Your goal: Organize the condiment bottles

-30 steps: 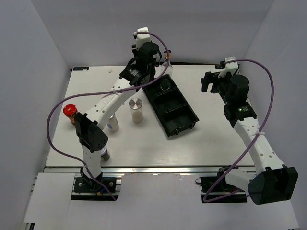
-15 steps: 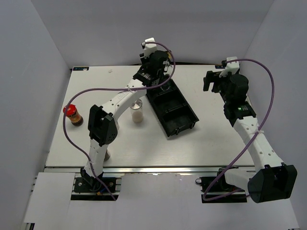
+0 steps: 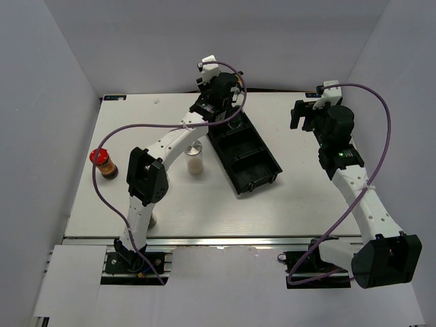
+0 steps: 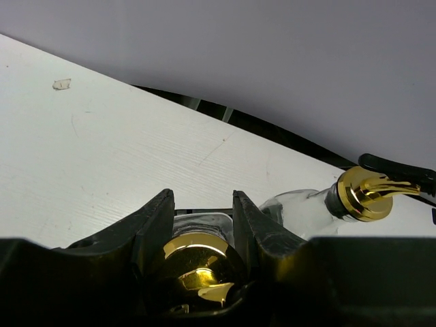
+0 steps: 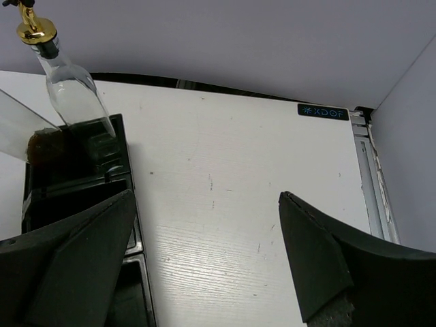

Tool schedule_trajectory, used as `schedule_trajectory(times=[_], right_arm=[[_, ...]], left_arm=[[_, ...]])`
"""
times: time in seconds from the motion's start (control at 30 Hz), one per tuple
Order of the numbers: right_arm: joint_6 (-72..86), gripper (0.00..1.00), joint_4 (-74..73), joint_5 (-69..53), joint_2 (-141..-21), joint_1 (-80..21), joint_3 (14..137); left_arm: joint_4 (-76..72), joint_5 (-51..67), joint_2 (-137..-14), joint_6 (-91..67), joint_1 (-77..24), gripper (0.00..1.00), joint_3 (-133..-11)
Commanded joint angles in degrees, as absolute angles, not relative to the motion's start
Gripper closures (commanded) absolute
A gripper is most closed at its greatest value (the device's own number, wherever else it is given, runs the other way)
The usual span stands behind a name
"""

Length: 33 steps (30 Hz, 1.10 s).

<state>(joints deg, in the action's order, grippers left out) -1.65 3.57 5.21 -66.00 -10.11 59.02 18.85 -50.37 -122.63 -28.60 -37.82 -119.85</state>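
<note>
Left gripper [image 4: 201,206] on a gold-spout bottle [image 4: 197,262] at the tray's [image 3: 262,170] far end.
Its fingers are clamped on the glass on both sides. A second gold-spout bottle [image 4: 300,208] stands just beside it, upright in the far compartment. Right gripper [image 5: 206,197] is spread wide with nothing in it, above the table right of the tray. Red-capped jar [image 3: 102,162] and silver-lidded shaker [image 3: 195,158] stand on the table left of the tray.

Top view high behind bases [image 3: 136,259] — wrist views close, toward back wall [image 3: 272,41] — black tray [image 3: 253,169] in top and right.
</note>
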Motion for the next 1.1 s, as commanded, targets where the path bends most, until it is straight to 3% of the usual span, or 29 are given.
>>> schedule_trajectory(times=[0.0, 0.03, 0.17, 0.33, 0.4, 0.57, 0.7, 1.07], right_arm=[[-1.58, 0.11, 6.15, 5.36, -65.74, -9.76, 59.68], [-1.58, 0.11, 6.07, 5.36, -65.92, -9.76, 59.68], [-1.58, 0.11, 5.98, 5.45, -66.18, -9.58, 59.85], [-1.85, 0.11, 5.98, 6.5, -66.36, -9.4, 59.77], [-1.85, 0.11, 6.06, 6.94, -66.36, -9.32, 59.77], [-2.02, 0.11, 5.98, 6.33, -66.62, -9.23, 59.85], [-2.02, 0.1, 5.71, 6.24, -66.8, -9.14, 60.12], [-2.46, 0.11, 5.27, 4.05, -66.88, -9.14, 60.21]], left_arm=[[14.59, -52.38, -122.34, -30.59, -37.18, 1.0, -123.22], [15.11, -52.47, -122.6, -30.59, -37.26, 0.96, -123.57], [15.21, -51.95, -123.4, -30.41, -37.27, 0.63, -124.1], [14.5, -51.94, -124.63, -30.94, -37.26, 0.59, -124.19], [14.59, -51.77, -124.98, -30.76, -37.27, 0.38, -124.63], [15.03, -50.89, -125.42, -30.32, -37.27, 0.07, -125.68], [15.03, -49.49, -124.81, -30.06, -37.27, 0.02, -125.51], [13.97, -45.27, -119.71, -28.92, -37.27, 0.02, -121.64]])
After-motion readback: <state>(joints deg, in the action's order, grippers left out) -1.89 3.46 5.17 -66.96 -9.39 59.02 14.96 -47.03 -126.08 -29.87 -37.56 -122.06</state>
